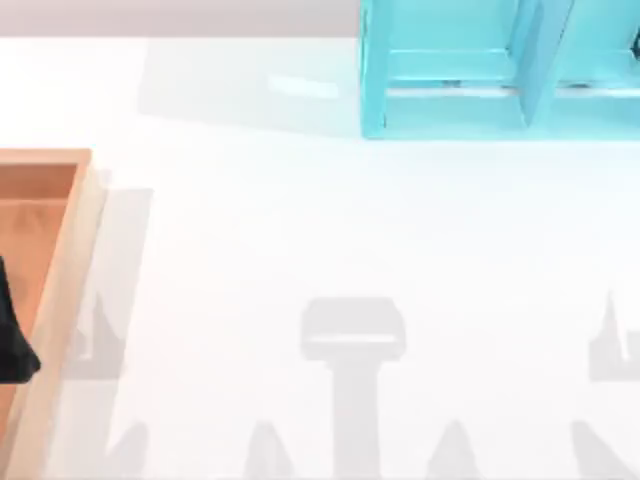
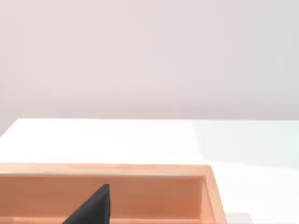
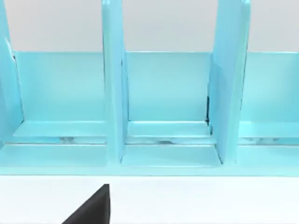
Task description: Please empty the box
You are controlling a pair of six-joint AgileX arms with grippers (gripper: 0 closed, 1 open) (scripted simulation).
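You see the wide white table first, flat and bare across its middle. At its far edge, toward the right side, stands the cyan shelf unit with upright dividers; in the right wrist view the same shelf unit faces the camera with its compartments open to the front, and it rests on the white surface.

At the left edge of the table lies the large shallow wooden box with light tan rim walls and an orange-brown floor, cut by the border of the top view. In the left wrist view you look over the box from low down, one corner of the rim at the right.

A dark part of the left arm hangs over the floor of the box. A black finger of the left gripper shows in front of the inner wall (you cannot tell if this gripper is released or clenched). A black finger of the right gripper shows above the table before the shelf, and there you also cannot tell.
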